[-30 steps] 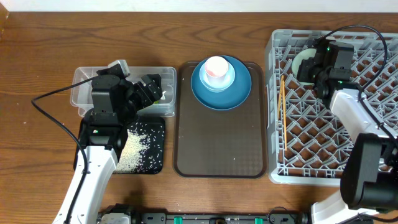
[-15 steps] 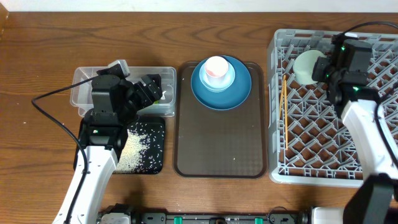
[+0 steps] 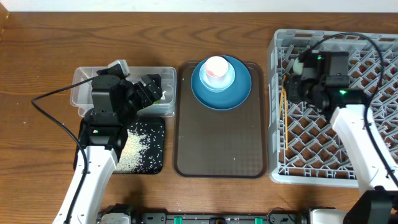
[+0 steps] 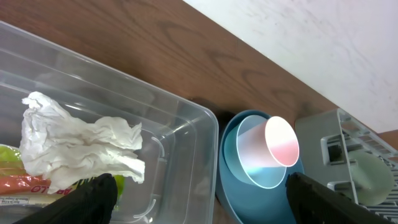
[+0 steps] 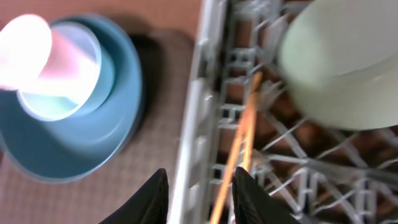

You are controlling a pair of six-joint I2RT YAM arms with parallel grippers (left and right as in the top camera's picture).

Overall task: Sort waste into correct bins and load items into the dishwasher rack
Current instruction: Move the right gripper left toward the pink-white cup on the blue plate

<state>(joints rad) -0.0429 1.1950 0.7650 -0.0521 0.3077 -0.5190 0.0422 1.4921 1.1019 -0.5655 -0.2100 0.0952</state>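
My left gripper (image 3: 154, 91) (image 4: 208, 202) hangs open over the clear tub (image 3: 84, 87), nothing between its fingers. In the tub lie a crumpled white tissue (image 4: 74, 146) and a yellow-green wrapper (image 4: 122, 186). White rice grains (image 3: 134, 149) cover the black tray (image 3: 157, 163). A blue plate-bowl (image 3: 239, 90) on the brown tray holds a pink-and-white cup (image 3: 216, 67). My right gripper (image 3: 293, 79) (image 5: 200, 177) is open above the left rim of the grey rack (image 3: 323, 149). Wooden chopsticks (image 5: 239, 143) lie in the rack below it. The mint-green bowl (image 5: 339, 62) sits in the rack beyond.
The brown serving tray (image 3: 217, 143) lies between the two bins and the rack, its near half bare. The rack's upright pegs fill the right side of the table. A black cable loops left of my left arm.
My right gripper has moved away from the mint-green bowl in the rack, opened, and swung left toward the rack's left rim. The left arm has not moved.
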